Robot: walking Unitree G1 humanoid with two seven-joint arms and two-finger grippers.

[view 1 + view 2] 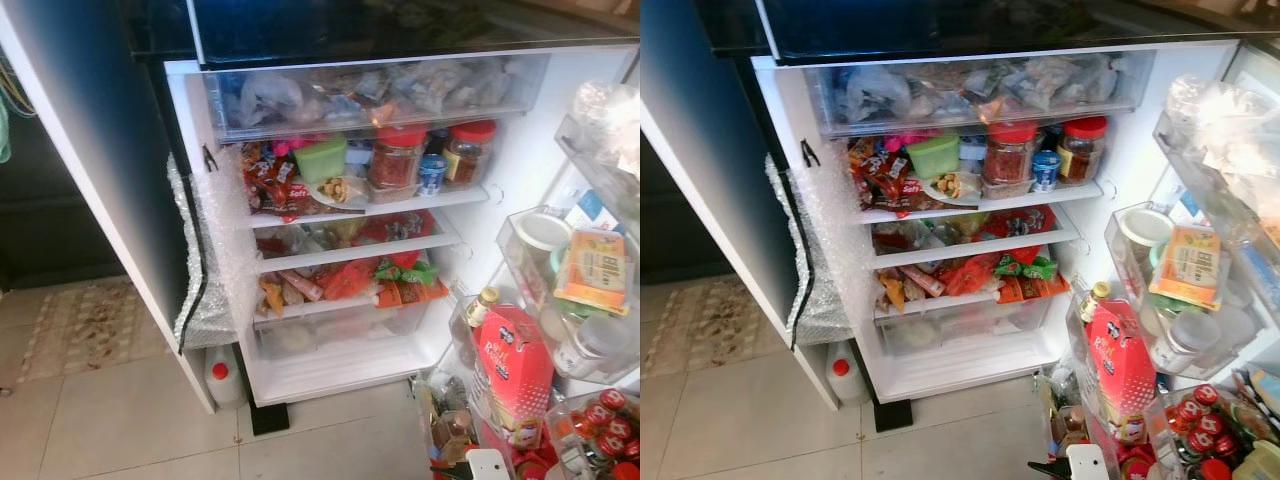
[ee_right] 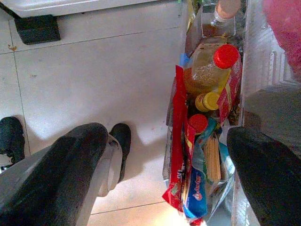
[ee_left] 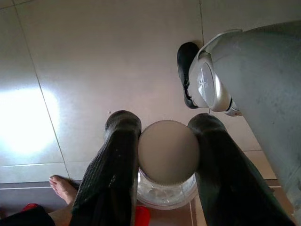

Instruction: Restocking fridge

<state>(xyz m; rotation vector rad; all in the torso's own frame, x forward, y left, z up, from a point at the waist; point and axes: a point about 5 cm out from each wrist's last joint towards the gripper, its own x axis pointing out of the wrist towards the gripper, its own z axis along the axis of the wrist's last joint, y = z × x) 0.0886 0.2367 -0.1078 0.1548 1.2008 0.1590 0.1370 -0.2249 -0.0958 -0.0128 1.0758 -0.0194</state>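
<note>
Open fridge (image 1: 215, 120) with packed shelves, centre frame in the eye views. Left wrist view: left tool (image 3: 167, 155) clamps a clear jar (image 3: 168, 162) with a pale lid above floor tiles. Right wrist view: right tool (image 2: 171, 174), fingers wide, empty, above door-shelf bottles (image 2: 209, 70).

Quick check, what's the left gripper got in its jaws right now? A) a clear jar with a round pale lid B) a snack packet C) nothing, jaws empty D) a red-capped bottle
A: in the left wrist view the left gripper has its two black fingers closed against a clear jar, pressing on either side of its round pale lid, with the tiled floor below.
</note>
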